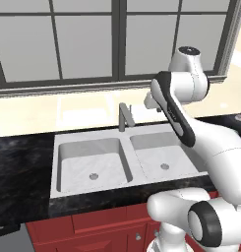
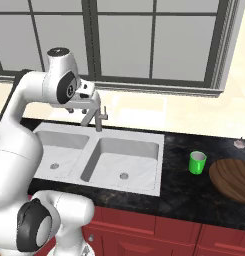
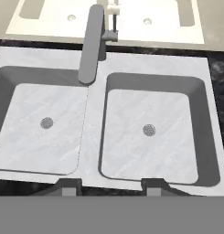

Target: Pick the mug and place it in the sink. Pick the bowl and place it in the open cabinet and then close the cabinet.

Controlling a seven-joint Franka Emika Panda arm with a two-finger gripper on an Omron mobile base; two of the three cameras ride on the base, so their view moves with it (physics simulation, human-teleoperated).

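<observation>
A: Sink (image 3: 150, 132) lies straight below the hand (image 3: 109, 185), a pale marbled double basin with a round drain in each half, and both basins hold nothing. The grey faucet (image 3: 91, 43) reaches out over the divider between them.

B: And the hand itself?

A: In the hand view its two dark fingertips (image 3: 68, 185) stand apart at the bottom edge with nothing between them, so it is released and carries nothing. In the right base view the hand sits high above the sink's back edge, near the faucet (image 2: 91, 114).

B: Where is the mug (image 2: 197, 162)?

A: It stands upright on the dark table (image 2: 189, 192), to the right of the sink (image 2: 111, 157) and clear of its rim. The bowl (image 2: 234, 179) rests on the same table just to the right of the mug, partly cut off by the frame edge; whether the two touch cannot be told.

B: What sits below the table?

A: Red drawer fronts (image 1: 100, 219) run under its front edge, and a window (image 1: 117, 39) spans the wall behind.
</observation>
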